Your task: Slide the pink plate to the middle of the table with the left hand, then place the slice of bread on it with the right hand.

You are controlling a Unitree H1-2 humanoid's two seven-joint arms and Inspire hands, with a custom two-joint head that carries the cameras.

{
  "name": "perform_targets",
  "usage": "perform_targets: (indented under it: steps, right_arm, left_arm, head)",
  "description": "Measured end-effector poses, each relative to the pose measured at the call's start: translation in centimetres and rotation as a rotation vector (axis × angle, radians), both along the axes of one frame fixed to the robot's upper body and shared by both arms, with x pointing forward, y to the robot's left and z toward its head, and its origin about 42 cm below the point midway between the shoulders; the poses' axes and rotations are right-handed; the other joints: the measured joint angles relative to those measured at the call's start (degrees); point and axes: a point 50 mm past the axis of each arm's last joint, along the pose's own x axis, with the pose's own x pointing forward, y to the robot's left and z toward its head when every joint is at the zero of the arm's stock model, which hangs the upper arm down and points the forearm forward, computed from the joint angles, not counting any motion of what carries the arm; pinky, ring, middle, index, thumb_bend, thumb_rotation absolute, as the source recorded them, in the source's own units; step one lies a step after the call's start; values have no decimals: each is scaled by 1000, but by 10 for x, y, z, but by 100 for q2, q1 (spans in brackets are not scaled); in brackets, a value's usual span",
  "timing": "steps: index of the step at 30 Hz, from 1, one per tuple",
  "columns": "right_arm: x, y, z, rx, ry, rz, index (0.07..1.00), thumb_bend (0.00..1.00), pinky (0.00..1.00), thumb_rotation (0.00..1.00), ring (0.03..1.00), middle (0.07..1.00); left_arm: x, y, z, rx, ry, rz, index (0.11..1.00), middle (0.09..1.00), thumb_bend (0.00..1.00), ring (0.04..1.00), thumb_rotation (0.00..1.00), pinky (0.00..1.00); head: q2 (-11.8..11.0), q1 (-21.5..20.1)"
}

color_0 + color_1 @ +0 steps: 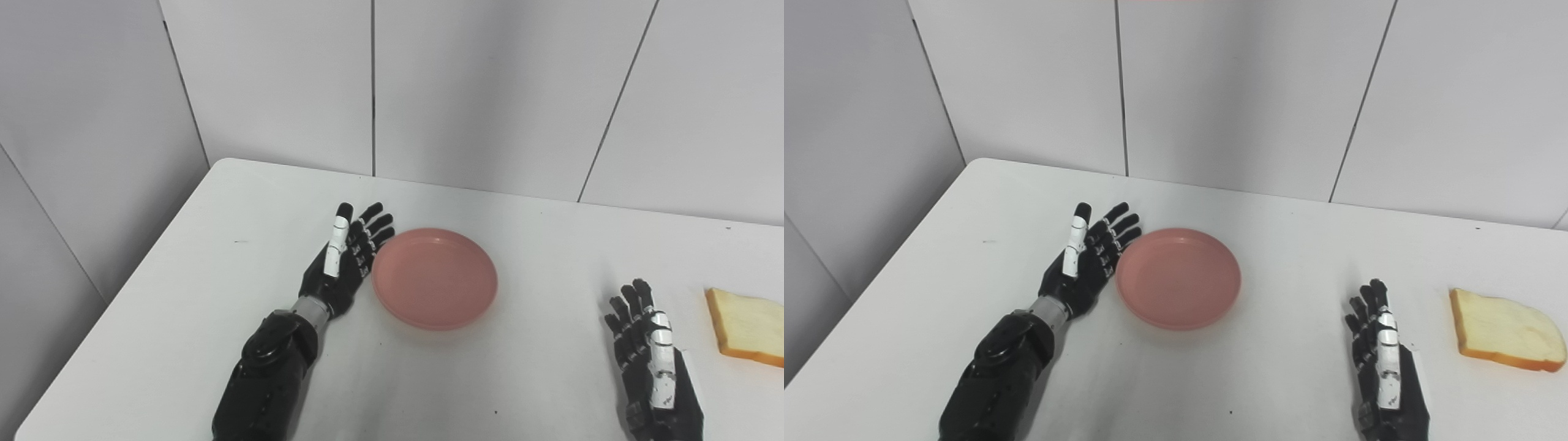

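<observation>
Left eye view: the plate (pixel 435 278) is best pushed steadily by the flat, spread left hand (pixel 346 260) (right hand (pixel 649 349) is held empty, fingers apart).

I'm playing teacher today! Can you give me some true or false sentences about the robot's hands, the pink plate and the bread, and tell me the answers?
1. The slice of bread lies on the pink plate. False: it lies on the table, to the right of the plate.
2. The left hand is open beside the plate's left edge. True.
3. The right hand holds the bread. False: it is open and apart from it.
4. The plate is empty. True.
5. The plate is blue. False: it is pink.
</observation>
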Motion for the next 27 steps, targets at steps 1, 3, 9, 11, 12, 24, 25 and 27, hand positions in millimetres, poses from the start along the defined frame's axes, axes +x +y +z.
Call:
perform_targets:
  steps: [1,3,9,11,12,24,25,27]
  right_arm:
    - [0,1,1,-2,0,-3,1000,587,1000,1000,974,1000]
    - [0,3,3,-9,-2,-4,1000,583,1000,1000,973,1000]
    - [0,8,4,1,2,-11,1000,560,1000,1000,980,1000]
    - [0,9,4,-1,3,-10,1000,562,1000,1000,979,1000]
    - [0,9,4,-2,3,-10,1000,571,1000,1000,979,1000]
    - [0,9,6,-20,9,-23,1000,576,995,1000,974,997]
    - [-1,9,6,-20,9,-24,1000,572,998,1000,978,999]
    - [-1,8,7,-17,6,-27,1000,583,1000,1000,987,1000]
  left_arm:
    - [-1,-3,0,-1,0,-9,931,944,844,948,958,961]
    - [-4,-8,0,-13,0,-15,925,938,849,943,950,955]
    - [-18,-24,-1,-48,4,-38,934,928,847,927,967,950]
    - [-20,-27,-1,-60,5,-42,936,928,842,927,967,953]
    - [-21,-27,-1,-62,4,-44,939,928,843,927,969,957]
    - [-25,-28,-2,-47,-16,-32,939,931,834,939,993,958]
    - [-26,-28,-2,-46,-16,-29,942,934,832,943,996,960]
    - [-26,-28,-2,-45,-17,-26,949,942,827,950,1000,968]
  head:
    - [9,-9]
    - [18,-44]
    - [62,-150]
    - [70,-176]
    - [97,-220]
    - [150,-501]
    - [150,-510]
    - [158,-607]
